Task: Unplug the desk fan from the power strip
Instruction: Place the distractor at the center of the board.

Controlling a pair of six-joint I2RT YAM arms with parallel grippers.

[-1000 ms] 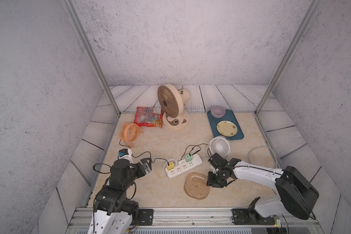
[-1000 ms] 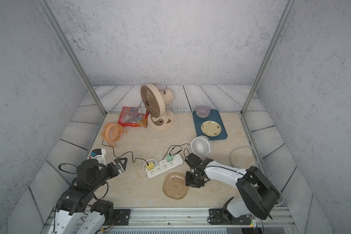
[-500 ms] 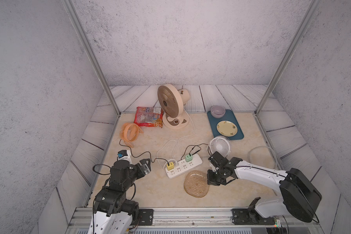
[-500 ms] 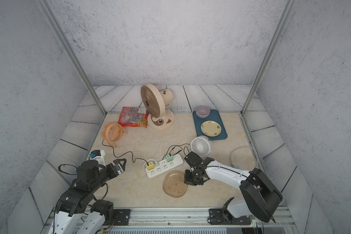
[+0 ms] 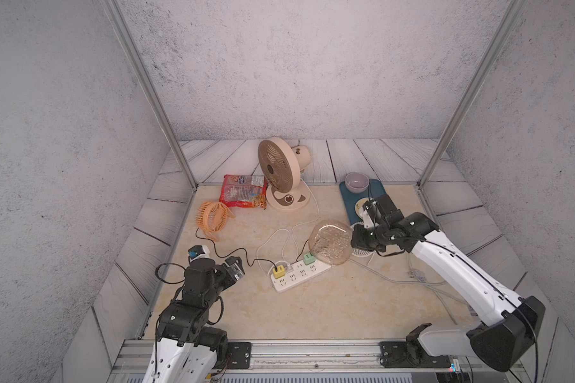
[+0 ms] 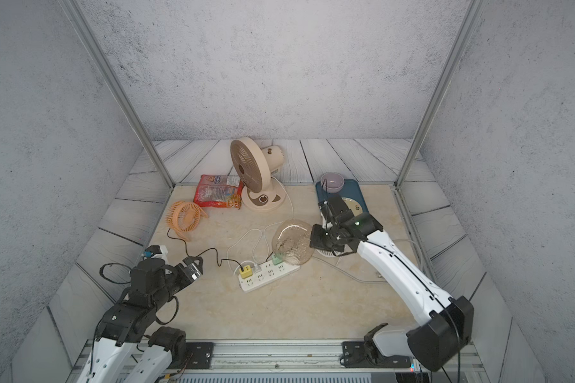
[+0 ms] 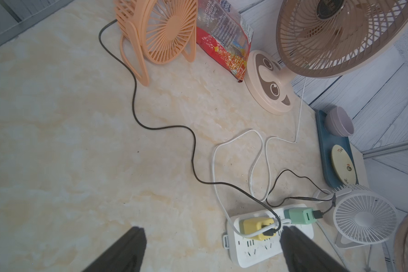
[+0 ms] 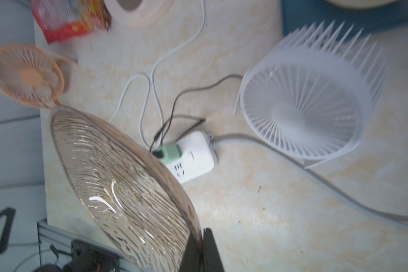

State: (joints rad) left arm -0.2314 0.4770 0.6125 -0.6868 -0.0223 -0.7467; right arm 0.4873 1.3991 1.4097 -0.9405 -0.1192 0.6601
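I am looking down on a pale counter (image 5: 312,315) fenced by grey walls. The power strip (image 5: 299,273) lies slantwise in the middle of the counter, nearer the front edge. Its grey cord runs off toward the right edge.

The beige desk fan (image 5: 278,169) stands at the back edge. Its white cord (image 7: 299,113) loops forward and ends at the strip between a yellow plug (image 5: 278,271) and a green plug (image 5: 308,258). The fan's own plug there is small and pale, and I cannot make out its shape. Nothing is unplugged yet.

My right fingers (image 8: 207,249) are clamped together on the rim of a ribbed amber glass plate (image 5: 329,243). They hold it off the counter, tilted on edge, above the green-plug end of the strip and just beside a small white fan (image 8: 309,103). I judge the plate is held this way to carry it clear of the sockets.

My left fingers (image 7: 127,249) are spread wide and empty near the front left corner, pointed at the strip's yellow-plug end. They seem posted there to take the plug once the way is open. An orange fan (image 5: 213,217) sits toward the left edge.
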